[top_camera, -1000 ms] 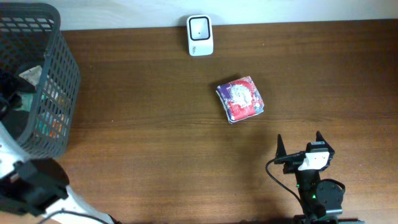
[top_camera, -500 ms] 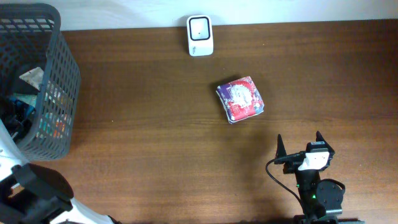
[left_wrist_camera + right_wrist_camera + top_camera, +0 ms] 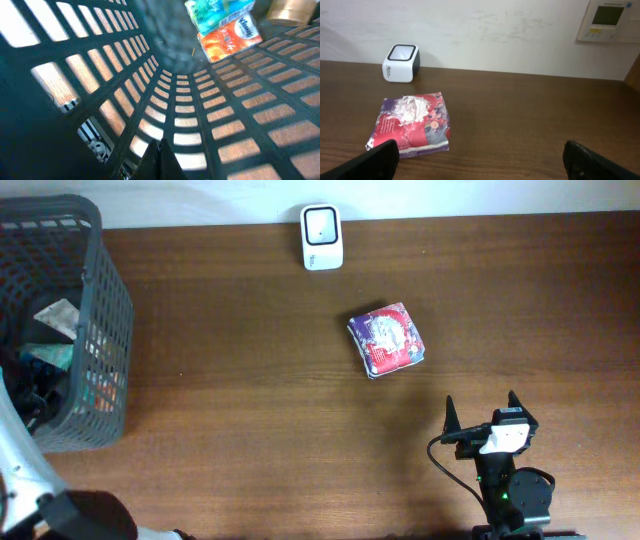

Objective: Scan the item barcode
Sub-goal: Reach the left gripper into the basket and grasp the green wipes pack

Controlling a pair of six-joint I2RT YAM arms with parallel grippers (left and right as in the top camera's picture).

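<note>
**Left tool [image 3: 161, 161] pressed together in basket [image 3: 108, 300]; right tool [image 3: 481, 406] spread**

1. Left tool: fingers closed tip to tip, inside the dark mesh basket at the left end of the desk [image 3: 250, 430]. Nothing seems to be pinched between them, though the wrist view is dim and blurred.
2. Basket contents beyond the left tool: a teal tissue pack [image 3: 220, 12] and an orange tissue pack [image 3: 231, 39], touching each other. A tan object [image 3: 290, 12] lies just beside them.
3. Right tool: jaws wide apart and empty, low at the desk's near edge on the right, facing the wall [image 3: 495, 40].
4. Packet [image 3: 387, 340], red and purple, crumpled: flat on the desk near its centre, well apart from both tools, ahead of the right tool and to its left.
5. Scanner [image 3: 321, 223], white with a dark window: at the desk's far edge by the wall, beyond the packet and not touching it.
6. Wall panel [image 3: 609, 20], pale with a small screen: mounted high on the wall at the right.
</note>
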